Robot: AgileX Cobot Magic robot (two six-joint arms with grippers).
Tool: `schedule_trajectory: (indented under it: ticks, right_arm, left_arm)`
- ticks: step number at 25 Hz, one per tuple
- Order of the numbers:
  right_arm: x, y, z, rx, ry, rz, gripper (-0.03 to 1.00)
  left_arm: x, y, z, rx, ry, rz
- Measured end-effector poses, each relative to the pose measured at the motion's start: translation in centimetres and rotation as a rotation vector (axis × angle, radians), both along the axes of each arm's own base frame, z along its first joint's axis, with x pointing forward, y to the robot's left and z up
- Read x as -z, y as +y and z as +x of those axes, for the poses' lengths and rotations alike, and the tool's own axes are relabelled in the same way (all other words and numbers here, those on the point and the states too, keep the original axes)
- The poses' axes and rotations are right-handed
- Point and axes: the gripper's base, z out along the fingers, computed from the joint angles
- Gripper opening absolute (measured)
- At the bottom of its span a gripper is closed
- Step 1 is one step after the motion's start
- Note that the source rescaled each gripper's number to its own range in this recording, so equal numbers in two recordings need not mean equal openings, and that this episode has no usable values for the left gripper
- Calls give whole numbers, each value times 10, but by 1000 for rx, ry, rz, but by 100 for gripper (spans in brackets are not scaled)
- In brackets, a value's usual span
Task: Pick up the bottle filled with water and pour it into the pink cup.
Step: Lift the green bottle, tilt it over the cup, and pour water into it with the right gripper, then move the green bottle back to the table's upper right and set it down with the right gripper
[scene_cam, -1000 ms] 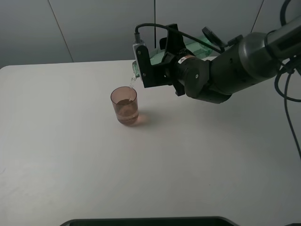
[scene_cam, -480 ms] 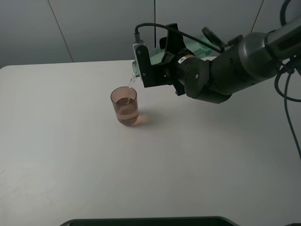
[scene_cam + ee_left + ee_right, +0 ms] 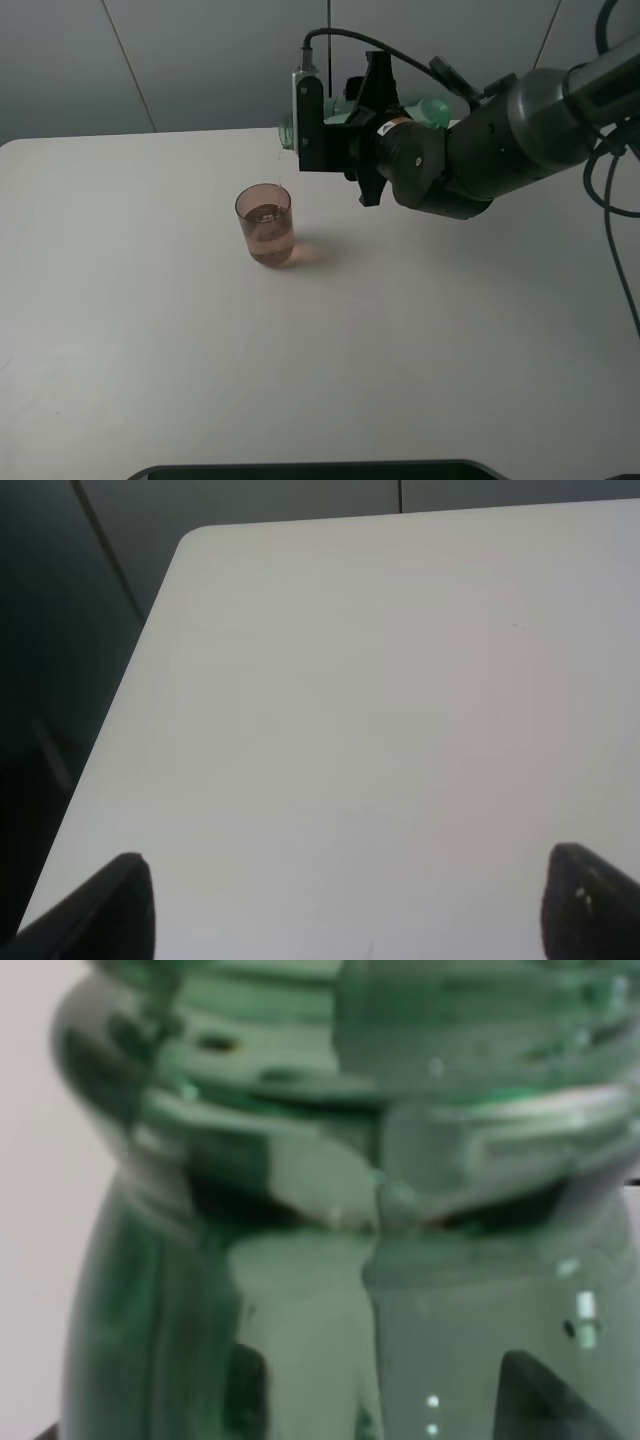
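Claw (image 3: pixel 365 115) of the right arm is seen pressed together on the bottle (image 3: pixel 288 131), which is held nearly level above the table (image 3: pixel 150 330), its open neck pointing sideways and just behind the pink cup (image 3: pixel 266 224). In the right wrist view the frame is filled by the green ringed bottle, with dark finger shapes showing through the plastic. The left claw (image 3: pixel 350 915) is spread wide over bare table and holds nothing; it is not seen in the high view.

The bottle is judged to be thin-walled and light, lighter with less water inside, and likely to buckle if squeezed hard. It may be slick where wetted. A hold around the wider body, firm but not crushing, is thought best, as is taken now. The cup is a light tumbler that could easily be knocked, though it is steadied somewhat by the water seen in it.

Compared with half a second ago, the neck has been raised and the bottle turned back toward level. The stream that ran into the cup is no longer seen as a steady line; at most a few drops can be made out. The cup has not been moved.
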Motion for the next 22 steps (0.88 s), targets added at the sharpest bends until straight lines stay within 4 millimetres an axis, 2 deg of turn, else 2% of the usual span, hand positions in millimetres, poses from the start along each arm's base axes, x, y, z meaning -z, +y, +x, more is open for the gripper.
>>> schedule_trajectory:
  ticks: [6,10,19,22]
  right_arm:
    - [0,0,0,80,50,194,4]
    - [-6,4,-3,152,97,416,4]
    - [-60,1,-7,250,201,1127,4]
    - [-68,-6,-1,234,239,1261,4]
  left_arm:
    - [0,0,0,0,0,0]
    - [0,0,0,0,0,0]
    - [0,0,0,1,0,2]
    - [0,0,0,2,0,3]
